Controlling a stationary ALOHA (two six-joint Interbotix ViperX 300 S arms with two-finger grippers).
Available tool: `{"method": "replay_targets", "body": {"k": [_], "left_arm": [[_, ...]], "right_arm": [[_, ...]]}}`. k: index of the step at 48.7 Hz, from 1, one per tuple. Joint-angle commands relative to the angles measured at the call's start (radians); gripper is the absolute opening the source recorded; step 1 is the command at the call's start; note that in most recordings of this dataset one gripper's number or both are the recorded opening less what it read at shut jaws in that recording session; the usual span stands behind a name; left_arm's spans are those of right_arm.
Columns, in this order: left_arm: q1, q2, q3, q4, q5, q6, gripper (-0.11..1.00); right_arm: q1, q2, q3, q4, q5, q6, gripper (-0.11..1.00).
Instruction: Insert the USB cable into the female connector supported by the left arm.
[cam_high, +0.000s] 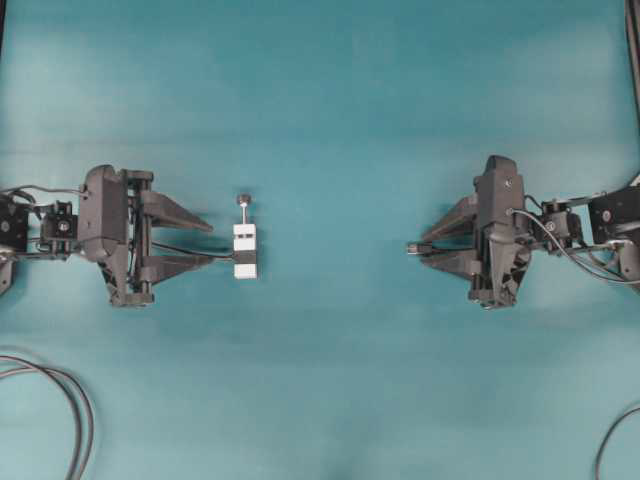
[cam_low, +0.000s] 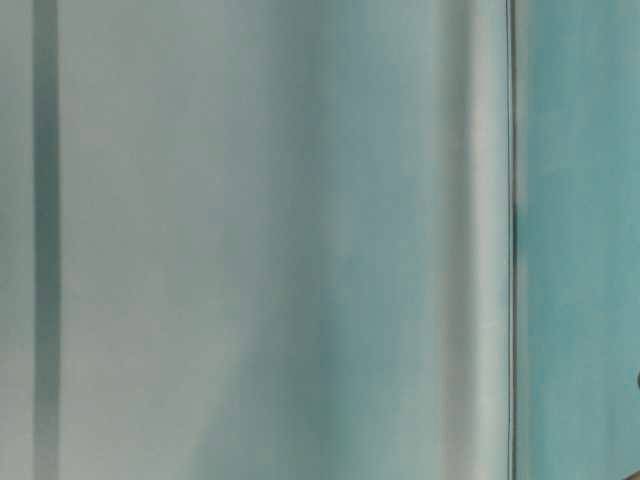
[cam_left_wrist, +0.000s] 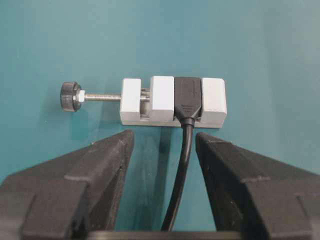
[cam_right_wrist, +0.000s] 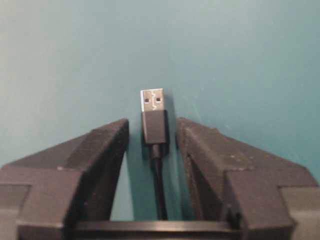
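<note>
Our right end effector (cam_right_wrist: 152, 131) straddles the USB cable (cam_right_wrist: 154, 120), its fingers (cam_right_wrist: 107, 145) near the plug but not yet pinching it, so a closing squeeze could skew the plug. Our left end effector (cam_left_wrist: 165, 145) stands released around the lead of the female connector (cam_left_wrist: 187, 97), clamped in its white block (cam_left_wrist: 172, 102) on the worktop (cam_high: 330, 100). Unsupported, the block could slide under insertion.

Even, soft overhead light with faint shadows; wrist views are sharp (the table-level view is wholly blurred).
</note>
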Motion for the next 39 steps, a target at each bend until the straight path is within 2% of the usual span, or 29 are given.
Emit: {"method": "replay_targets", "body": {"k": [1, 6, 11, 19, 24, 39], "left_arm": [[-0.003, -0.008, -0.008, -0.003, 0.000, -0.012, 0.63], [-0.003, -0.008, -0.009, -0.003, 0.012, -0.012, 0.63], [-0.003, -0.008, -0.011, -0.003, 0.020, -0.012, 0.63], [-0.003, -0.008, -0.011, -0.003, 0.037, -0.011, 0.63], [-0.003, -0.008, -0.014, -0.003, 0.061, -0.009, 0.63], [-0.005, -0.008, -0.017, -0.003, 0.069, -0.009, 0.63]], "right_arm": [[0.020, 0.006, -0.006, -0.002, 0.005, 0.002, 0.45], [0.028, 0.006, 0.002, -0.002, 0.005, 0.000, 0.33], [0.029, 0.006, 0.006, -0.002, 0.005, -0.002, 0.25], [0.029, 0.006, -0.003, -0.009, 0.034, -0.011, 0.25], [0.029, 0.006, -0.025, -0.032, 0.052, -0.026, 0.25], [0.028, 0.000, -0.092, -0.041, 0.178, -0.115, 0.23]]}}
